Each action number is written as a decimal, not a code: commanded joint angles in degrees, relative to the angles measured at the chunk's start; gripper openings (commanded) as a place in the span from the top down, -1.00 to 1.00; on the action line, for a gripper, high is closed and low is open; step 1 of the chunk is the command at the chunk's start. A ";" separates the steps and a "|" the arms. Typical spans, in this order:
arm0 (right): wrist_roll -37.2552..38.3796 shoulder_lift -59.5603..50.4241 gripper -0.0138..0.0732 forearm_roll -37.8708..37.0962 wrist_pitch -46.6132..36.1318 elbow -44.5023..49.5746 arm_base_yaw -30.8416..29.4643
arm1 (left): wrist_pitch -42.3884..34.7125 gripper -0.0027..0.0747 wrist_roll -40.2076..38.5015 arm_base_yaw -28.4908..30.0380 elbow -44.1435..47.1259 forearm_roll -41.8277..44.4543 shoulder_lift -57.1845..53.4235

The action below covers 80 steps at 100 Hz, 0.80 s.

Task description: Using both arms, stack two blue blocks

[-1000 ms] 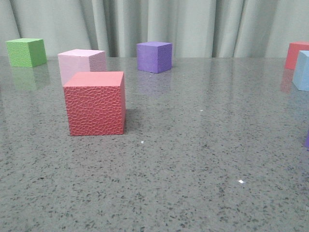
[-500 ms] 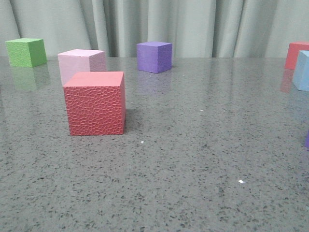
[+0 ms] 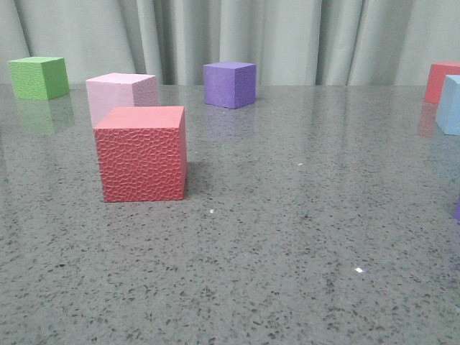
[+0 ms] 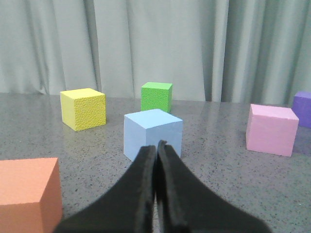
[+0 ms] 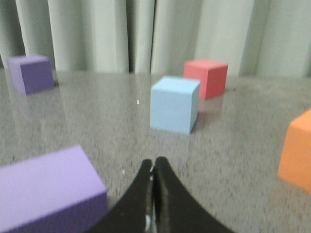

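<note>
One blue block (image 4: pixel 153 133) sits just ahead of the left gripper (image 4: pixel 156 148), the other blue block (image 5: pixel 175 104) ahead of the right gripper (image 5: pixel 153 167), at the front view's right edge. Both pincers are pressed closed, empty. The cubes look light, soft foam (matte, not slippery); grasp opposite flat side faces

In the front view, nothing has visibly changed since the earlier pictures.

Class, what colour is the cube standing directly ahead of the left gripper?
Pale sky blue cube, clearest in the left wrist view.
</note>
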 commanded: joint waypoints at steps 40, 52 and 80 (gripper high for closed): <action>-0.32 6.90 0.96 0.85 12.14 -23.14 -0.36 | 15.07 0.98 0.06 0.06 -21.66 -0.73 7.80; -0.32 12.09 0.96 1.63 20.36 -31.43 -0.36 | 25.51 0.98 0.06 0.06 -31.12 -0.88 14.99; -0.32 25.68 0.96 6.55 41.59 -49.31 -0.36 | 46.06 0.98 0.06 0.06 -50.61 -2.98 31.24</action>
